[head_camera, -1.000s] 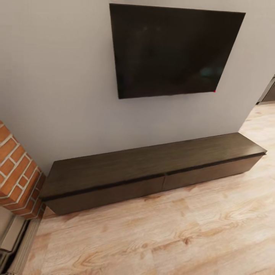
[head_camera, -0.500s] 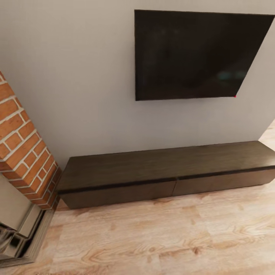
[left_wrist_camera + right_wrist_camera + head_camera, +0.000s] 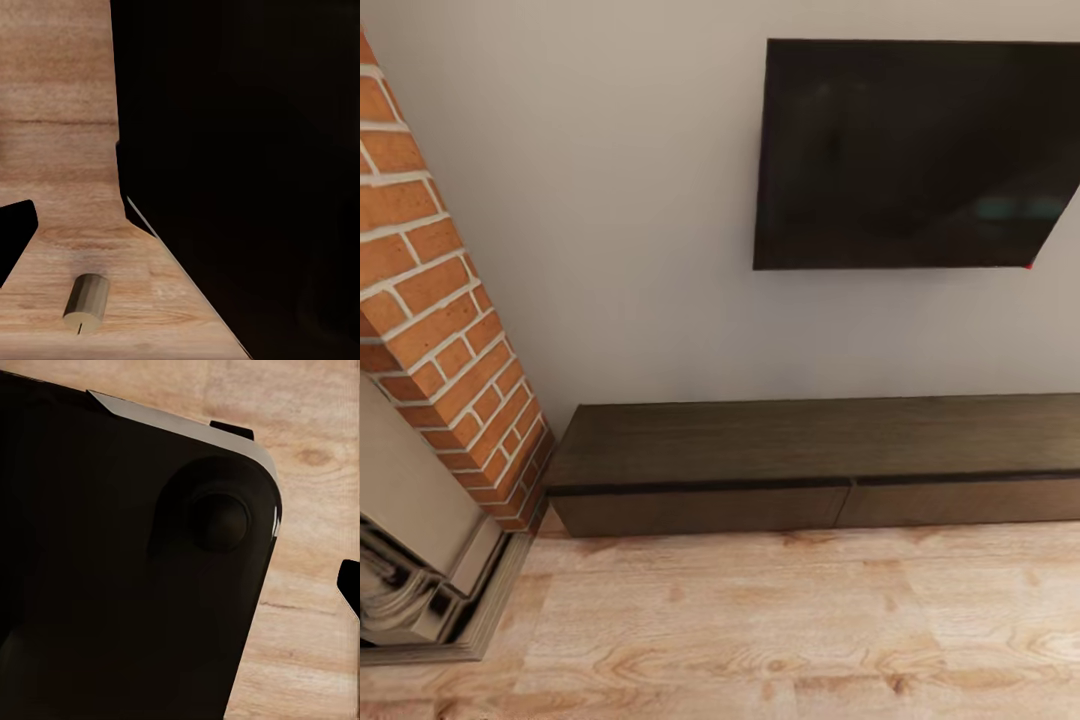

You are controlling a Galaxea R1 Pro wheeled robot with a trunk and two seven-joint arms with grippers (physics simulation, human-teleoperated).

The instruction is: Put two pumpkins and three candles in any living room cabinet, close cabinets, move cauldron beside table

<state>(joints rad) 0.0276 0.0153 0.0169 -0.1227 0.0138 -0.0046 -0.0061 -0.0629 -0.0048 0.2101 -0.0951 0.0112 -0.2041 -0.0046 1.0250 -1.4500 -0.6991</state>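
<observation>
The cabinet (image 3: 810, 465) stood shut under a TV (image 3: 920, 155), beside a brick fireplace (image 3: 440, 330). A candle (image 3: 87, 302) stood on the floor (image 3: 760, 630). I could not tell the state of either arm's fingers.

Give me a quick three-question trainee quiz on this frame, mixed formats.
1. True or false: both drawers of the cabinet are shut.
2. Multiple choice: the candle in the left wrist view is A) upright on the cabinet, B) upright on the wood floor, C) inside a drawer.
3. Fill in: mounted on the wall above the cabinet is a dark ____.

Key: 1 true; 2 B; 3 TV.
</observation>
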